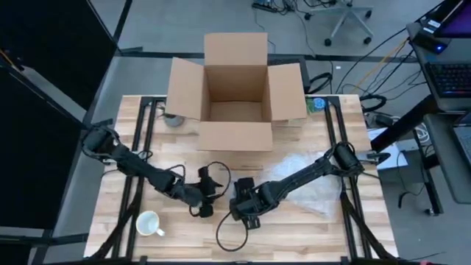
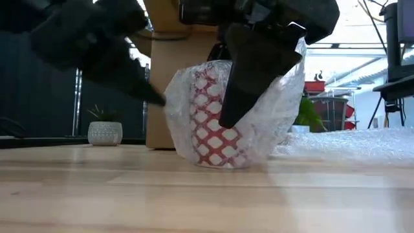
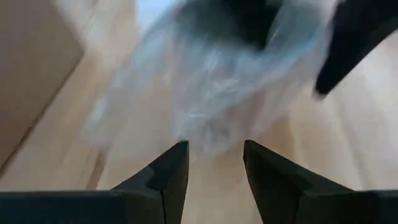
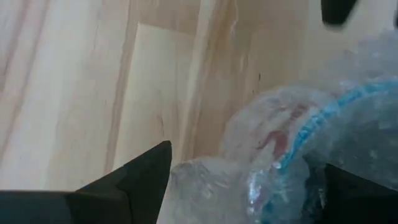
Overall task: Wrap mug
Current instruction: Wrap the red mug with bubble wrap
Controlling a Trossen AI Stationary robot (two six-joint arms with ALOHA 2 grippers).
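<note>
Floor: I see grey concrete around the table (image 1: 309,228), with cables (image 1: 283,6) trailing across it at the far side.
Chair: an office chair base (image 1: 346,18) on castors stands beyond the table.
Desk: at the right edge I make out a keyboard (image 1: 449,77) and a lit screen (image 1: 440,29).
Left side: a dark panel (image 1: 44,51) fills that corner.
Room behind, low view: I see a small plant in a pale pot (image 2: 105,131), a larger green plant (image 2: 309,115), and something red (image 2: 315,85) on furniture.
Light: bright daylight comes from the upper right through what looks like glazing (image 2: 362,39).
</note>
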